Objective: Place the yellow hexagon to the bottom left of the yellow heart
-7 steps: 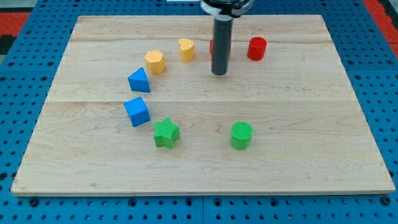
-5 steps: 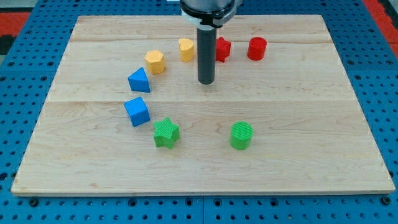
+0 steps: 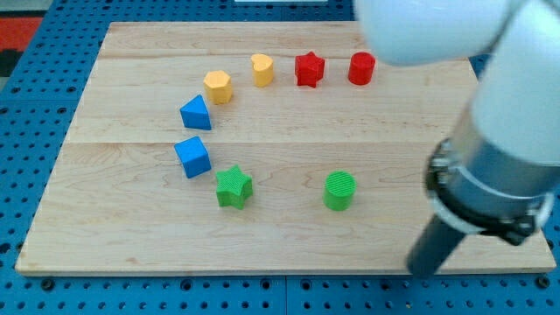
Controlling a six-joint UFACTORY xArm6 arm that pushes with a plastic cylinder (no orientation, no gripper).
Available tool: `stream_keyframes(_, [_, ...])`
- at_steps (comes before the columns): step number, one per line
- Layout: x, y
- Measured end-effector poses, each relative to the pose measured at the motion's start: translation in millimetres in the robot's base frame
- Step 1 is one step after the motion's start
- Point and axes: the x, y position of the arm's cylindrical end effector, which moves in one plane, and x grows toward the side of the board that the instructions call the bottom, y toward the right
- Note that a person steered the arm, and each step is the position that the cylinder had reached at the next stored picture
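Note:
The yellow hexagon lies at the upper left of the wooden board. The yellow heart lies just to its upper right, a small gap between them. My arm fills the view's right side, large and blurred. My tip is at the board's bottom edge, right of centre, far from both yellow blocks. The nearest block to it is the green cylinder, up and to its left.
A red star and a red cylinder lie right of the heart. A blue triangular block, a blue cube and a green star curve down the left side.
My rod has swung from just right of the yellow heart to the board's bottom right edge. The red star is uncovered. No block has moved.

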Motion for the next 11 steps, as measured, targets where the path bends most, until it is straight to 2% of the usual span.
stream_keyframes(1, [2,-40])
stream_keyframes(3, [-29,-267])
stream_keyframes(4, [-90,-375])
stream_keyframes(5, [-196,-418])
stream_keyframes(6, [-286,-413])
stream_keyframes(7, [-319,-348])
stream_keyframes(8, [-321,-288])
stream_keyframes(9, [-321,-262])
stream_keyframes(11, [-303,-251])
